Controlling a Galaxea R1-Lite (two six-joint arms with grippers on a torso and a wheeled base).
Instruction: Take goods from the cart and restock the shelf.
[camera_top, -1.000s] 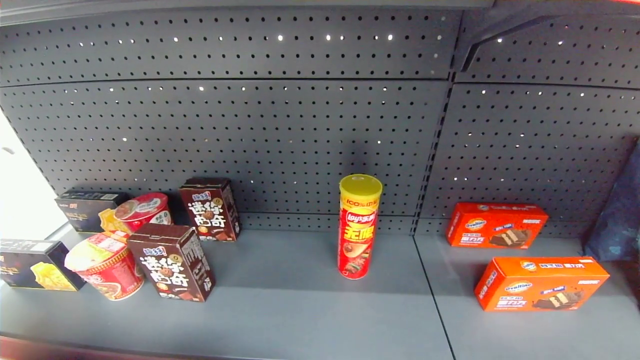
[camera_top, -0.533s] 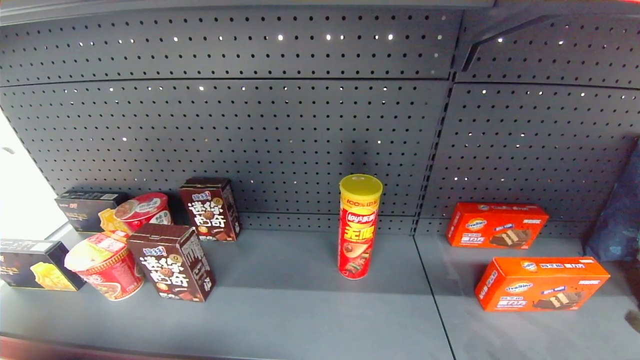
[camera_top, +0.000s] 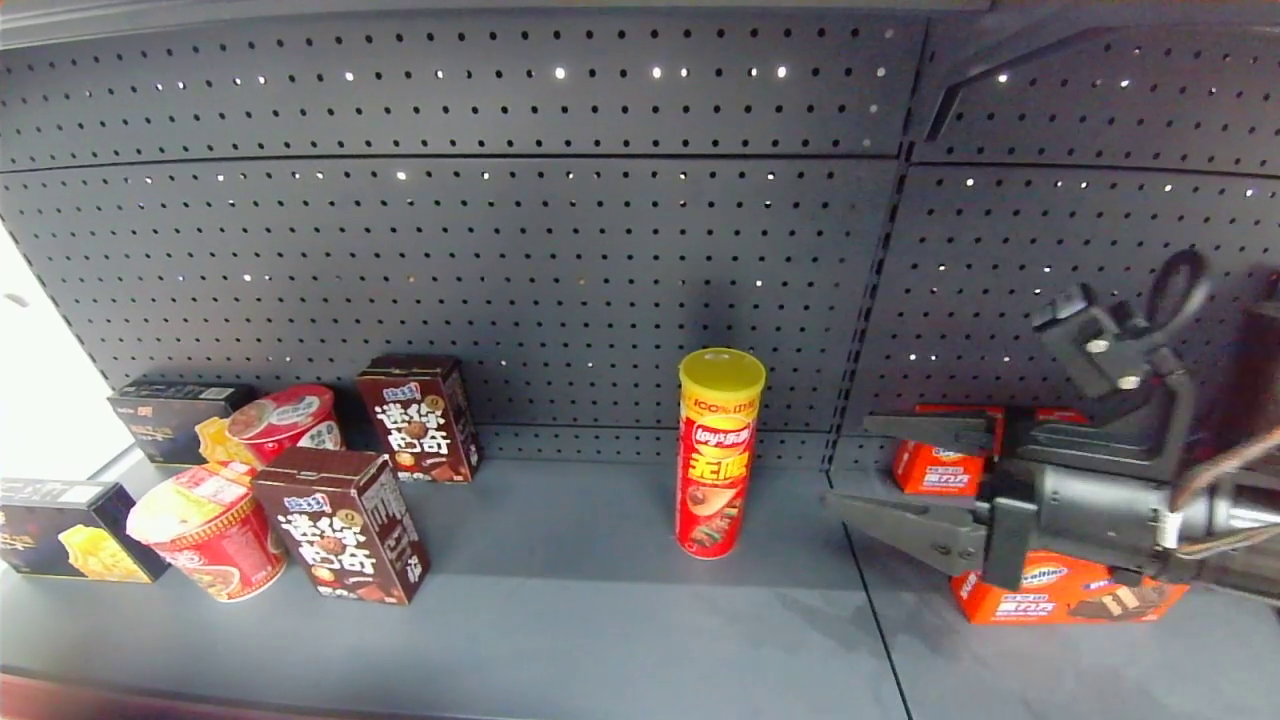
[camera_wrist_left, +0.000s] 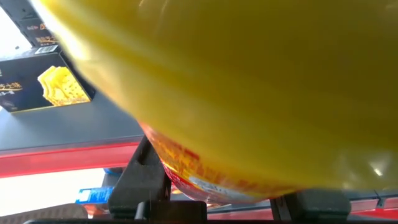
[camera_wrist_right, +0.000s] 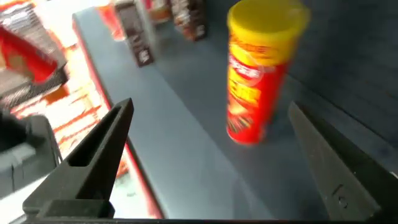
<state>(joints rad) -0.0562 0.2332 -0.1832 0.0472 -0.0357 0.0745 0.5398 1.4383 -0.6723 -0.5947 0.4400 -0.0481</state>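
So the right claw (camera_top: 850, 462) is hanging at the right side of the head view, just above the shelf (camera_top: 560, 620). Its two dark fingers are spreading wide and pointing toward the middle of the frame, and it's holding nothing. In its own wrist view, the claw (camera_wrist_right: 208, 112) is framing the chips can (camera_wrist_right: 258, 74) between the two fingers, but it's well short of touching it.

That chips can (camera_top: 720, 455) is standing upright at the centre of the head view, yellow lid on top, near the pegboard (camera_top: 500, 250) at the back.

The left claw (camera_wrist_left: 230, 202) is gripping a yellow-and-red package (camera_wrist_left: 236, 81), from what I can see. The package is sitting right up against the camera, with dark claw parts hugging it at the lower left and lower right of the frame. I can't tell exactly what kind of package it is.

Behind it, in the upper left of that frame, a black box with a yellow picture (camera_wrist_left: 43, 84) is sitting on the grey shelf.

Over at the left of the head view, there's a cluster:
- two brown boxes (camera_top: 345, 535) standing upright
- two red noodle cups (camera_top: 210, 540) standing upright
- two black boxes (camera_top: 60, 530) near the frame's left edge

On the right, two orange boxes (camera_top: 1060, 595) are lying flat, one behind the other. The right arm is covering part of both.
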